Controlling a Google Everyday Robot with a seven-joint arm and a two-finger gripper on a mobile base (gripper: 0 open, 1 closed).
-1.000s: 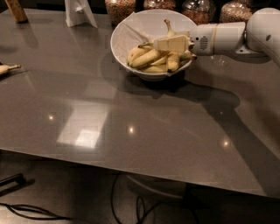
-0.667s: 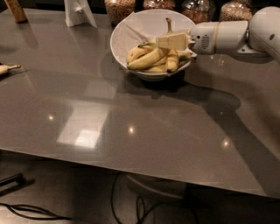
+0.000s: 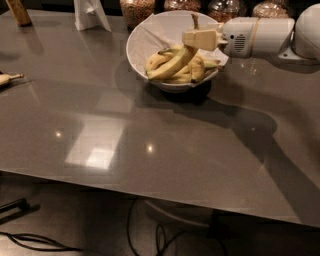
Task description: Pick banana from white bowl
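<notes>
The white bowl stands at the back of the grey table and holds several yellow bananas. My gripper reaches in from the right, over the bowl's right side. It is shut on the banana, the longest one, near its stem end. The dark-tipped stem points up above the fingers. The banana slopes down to the left, and its lower end rests among the shorter bananas in the bowl.
Glass jars of grains line the back edge behind the bowl. A white stand and a brown object are at the back left. A small banana piece lies at the left edge. Cables lie on the floor below the front edge.
My gripper has risen a little over the bowl, and the long banana's stem end has come up with it, so the banana now slopes.
</notes>
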